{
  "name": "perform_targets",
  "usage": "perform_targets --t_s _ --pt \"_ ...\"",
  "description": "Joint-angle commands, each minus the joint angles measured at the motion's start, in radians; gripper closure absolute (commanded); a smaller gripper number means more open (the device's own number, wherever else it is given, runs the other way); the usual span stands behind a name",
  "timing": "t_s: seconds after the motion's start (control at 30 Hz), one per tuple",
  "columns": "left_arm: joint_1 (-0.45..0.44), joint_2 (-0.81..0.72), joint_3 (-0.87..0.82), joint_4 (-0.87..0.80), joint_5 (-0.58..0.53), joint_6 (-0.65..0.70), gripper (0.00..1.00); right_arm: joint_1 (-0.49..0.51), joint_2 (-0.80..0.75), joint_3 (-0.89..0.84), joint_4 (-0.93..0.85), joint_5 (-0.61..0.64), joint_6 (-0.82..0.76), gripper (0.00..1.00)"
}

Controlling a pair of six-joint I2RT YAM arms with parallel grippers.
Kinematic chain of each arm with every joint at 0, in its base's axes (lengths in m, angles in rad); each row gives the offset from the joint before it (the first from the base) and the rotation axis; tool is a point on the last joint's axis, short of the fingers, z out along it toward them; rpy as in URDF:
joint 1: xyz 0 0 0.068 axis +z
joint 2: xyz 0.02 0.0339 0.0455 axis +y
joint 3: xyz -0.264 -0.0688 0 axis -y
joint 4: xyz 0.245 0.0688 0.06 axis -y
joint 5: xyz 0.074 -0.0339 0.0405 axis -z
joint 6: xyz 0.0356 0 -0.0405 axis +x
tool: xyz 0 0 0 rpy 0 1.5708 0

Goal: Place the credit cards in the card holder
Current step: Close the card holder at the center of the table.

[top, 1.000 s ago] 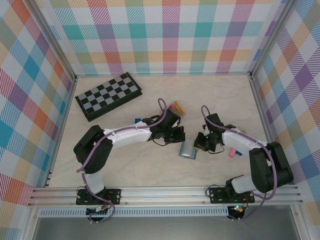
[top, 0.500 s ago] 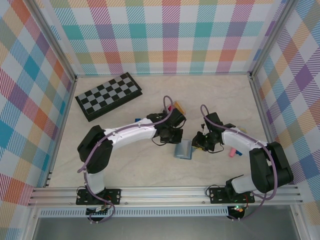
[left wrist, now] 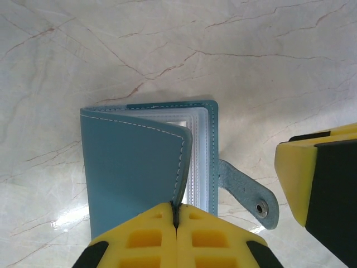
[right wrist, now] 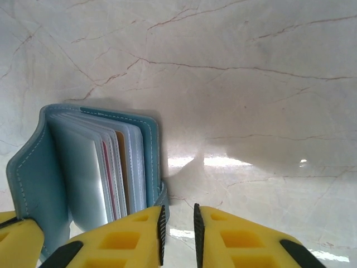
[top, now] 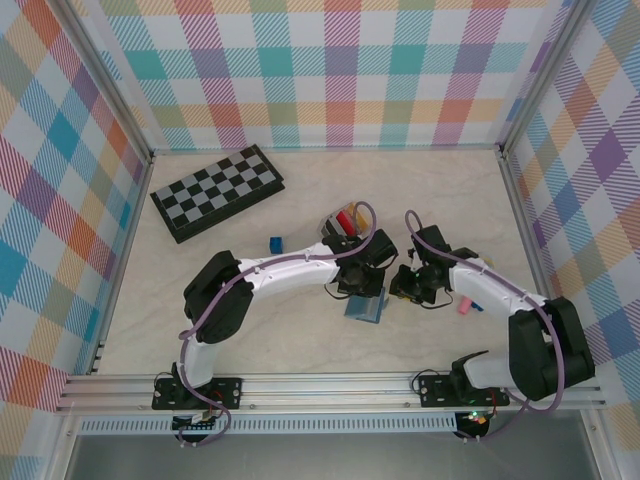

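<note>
A blue wallet [top: 366, 305] with clear sleeves lies at mid-table between both arms. My left gripper [left wrist: 175, 209] is shut on the edge of its front cover [left wrist: 134, 167], holding that flap raised off the sleeves. In the right wrist view the wallet [right wrist: 83, 167] stands open, with a red card edge [right wrist: 106, 170] and a tan one [right wrist: 119, 162] in the sleeves. My right gripper [right wrist: 178, 215] is open by a narrow gap, empty, just right of the wallet's snap strap [left wrist: 251, 195]. The card holder [top: 342, 218] sits behind the left wrist with red and yellow cards in it. A small pink object [top: 465, 304] lies at the right.
A folded chessboard [top: 217, 191] lies at the back left. A small blue cube [top: 275, 243] sits just behind the left forearm. A blue object [top: 479, 306] lies beside the pink one. Metal frame rails border the table.
My left arm has swung right, turning its gripper at the wallet. The wallet shifted slightly left. The card holder is now uncovered. My right gripper stayed put.
</note>
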Motion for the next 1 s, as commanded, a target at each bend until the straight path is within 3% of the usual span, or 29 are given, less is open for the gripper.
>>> perform_targets --t_s 0.0,0.17,0.37,0.7,0.97 --pt "-0.003 0.011 0.004 -0.049 -0.02 -0.019 1.0 0.008 -0.02 -0.002 -0.017 -0.044 -0.011 0.78" --pt "-0.003 0.008 -0.01 -0.022 -0.005 -0.037 1.0 0.008 -0.074 -0.014 0.007 -0.053 0.023 0.7" --pt "-0.002 -0.006 -0.034 -0.002 -0.008 -0.053 0.99 0.008 -0.064 -0.023 0.06 -0.168 0.042 0.63" --pt "-0.001 -0.031 -0.061 0.023 -0.012 -0.068 0.99 0.022 -0.02 -0.042 0.06 -0.19 0.04 0.68" --pt "0.0 -0.056 -0.082 0.051 -0.007 -0.076 0.99 0.03 -0.002 -0.043 0.101 -0.236 0.057 0.65"
